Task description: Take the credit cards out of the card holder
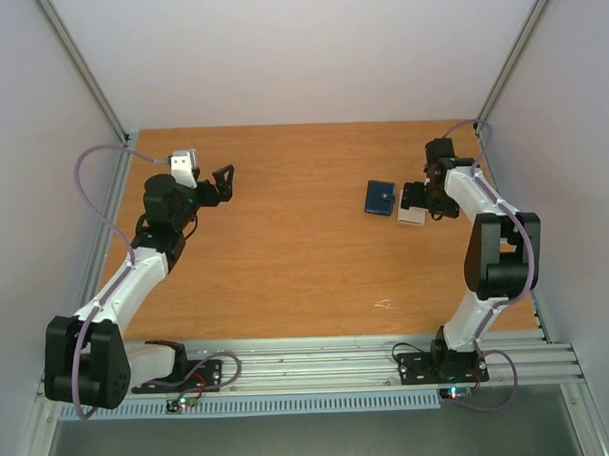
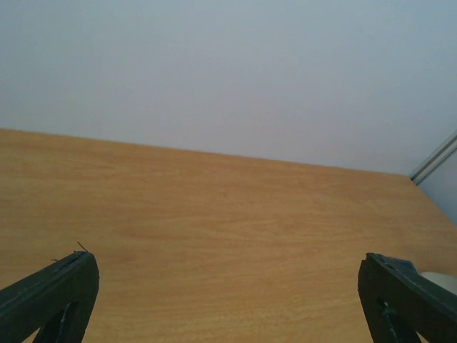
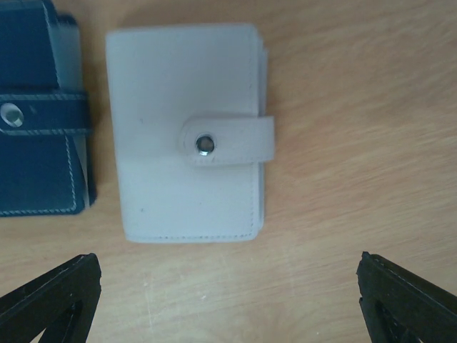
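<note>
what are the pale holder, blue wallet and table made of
Card holder: looks like matte leather or faux leather, with stitched edges and a shiny metal snap. Blue wallet: similar leather look, pale stitching. Table: wood-grain surface, possibly laminate.

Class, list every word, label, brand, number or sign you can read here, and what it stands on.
None can be read.
The card holder shows a plain pale cover with a snap strap, no lettering.
The dark blue wallet beside it shows only stitching and a snap.
A pale mark on the table is too small to read.
</note>
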